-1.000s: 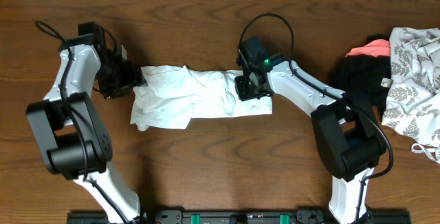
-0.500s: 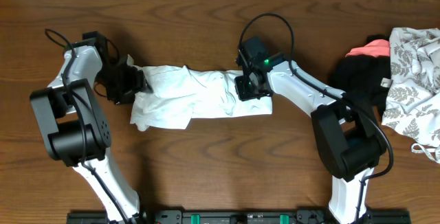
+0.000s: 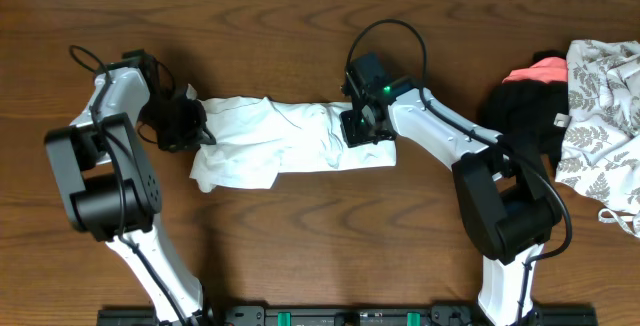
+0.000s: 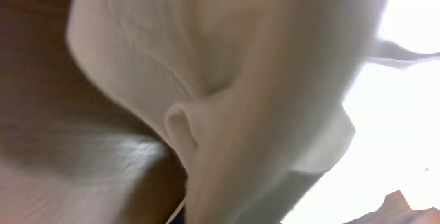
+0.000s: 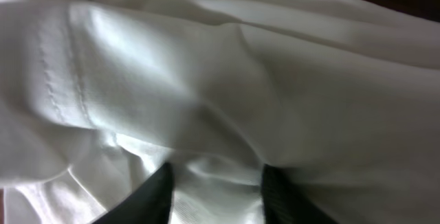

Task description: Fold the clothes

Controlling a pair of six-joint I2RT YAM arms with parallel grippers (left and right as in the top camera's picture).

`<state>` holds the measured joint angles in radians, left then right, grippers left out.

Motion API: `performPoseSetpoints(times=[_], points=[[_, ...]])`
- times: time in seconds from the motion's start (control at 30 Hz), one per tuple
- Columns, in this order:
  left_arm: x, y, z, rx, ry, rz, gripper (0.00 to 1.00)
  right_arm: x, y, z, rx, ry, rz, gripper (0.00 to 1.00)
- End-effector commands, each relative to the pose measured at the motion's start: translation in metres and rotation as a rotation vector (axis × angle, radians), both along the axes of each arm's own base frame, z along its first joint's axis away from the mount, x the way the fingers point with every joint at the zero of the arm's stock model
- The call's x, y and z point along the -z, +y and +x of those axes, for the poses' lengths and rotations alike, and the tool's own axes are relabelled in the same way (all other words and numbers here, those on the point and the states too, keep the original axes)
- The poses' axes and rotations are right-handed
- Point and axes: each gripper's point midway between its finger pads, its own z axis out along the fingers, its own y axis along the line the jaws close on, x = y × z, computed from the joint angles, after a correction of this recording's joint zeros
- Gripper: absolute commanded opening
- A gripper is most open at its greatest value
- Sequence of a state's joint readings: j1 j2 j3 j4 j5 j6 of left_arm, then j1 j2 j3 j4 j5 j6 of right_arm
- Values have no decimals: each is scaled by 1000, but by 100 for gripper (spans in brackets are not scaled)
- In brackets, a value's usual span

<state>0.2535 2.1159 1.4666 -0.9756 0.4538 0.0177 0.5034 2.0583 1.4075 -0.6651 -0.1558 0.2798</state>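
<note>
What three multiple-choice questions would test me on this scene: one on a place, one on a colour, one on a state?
1. Where does the spare clothes pile lie?
A. far left
B. far right
C. centre

2. What colour is the central T-shirt?
A. red
B. blue
C. white

3. How does that T-shirt lie?
A. bunched in a long strip
B. folded in a neat small square
C. hanging in the air

Key:
1 B, the overhead view shows it at the right edge.
2 C, it is plain white against brown wood.
3 A, it lies crumpled lengthways on the table.
</note>
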Motion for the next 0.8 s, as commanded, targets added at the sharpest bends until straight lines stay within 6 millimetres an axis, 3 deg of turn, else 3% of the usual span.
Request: performPoseSetpoints(times=[0.0,0.1,0.17,0.23,0.33,0.5,0.6,0.77], points=[[-29,35,11,-57,-73,158,6,-17,-2,10,9,-44,4,52],[-37,46,13,-71,-91,220,6,-62,2,24,15,-133,51,62],[-39,56,12,-86,-87,281,6,-87,2,28,11,-180,72,63],[-40,71,10,-110,-74,371,6,-114,-6,30,28,-229,92,63],[-43,91,7,-152,-56,468,6,-139,-23,30,63,-262,105,62],[-54,125,5,-224,-38,617,6,-157,-58,26,119,-257,86,61],[-70,150,-3,-334,-10,733,6,-155,-81,22,163,-220,62,60],[-97,167,2,-404,-69,760,6,-147,-113,17,230,-158,28,58]])
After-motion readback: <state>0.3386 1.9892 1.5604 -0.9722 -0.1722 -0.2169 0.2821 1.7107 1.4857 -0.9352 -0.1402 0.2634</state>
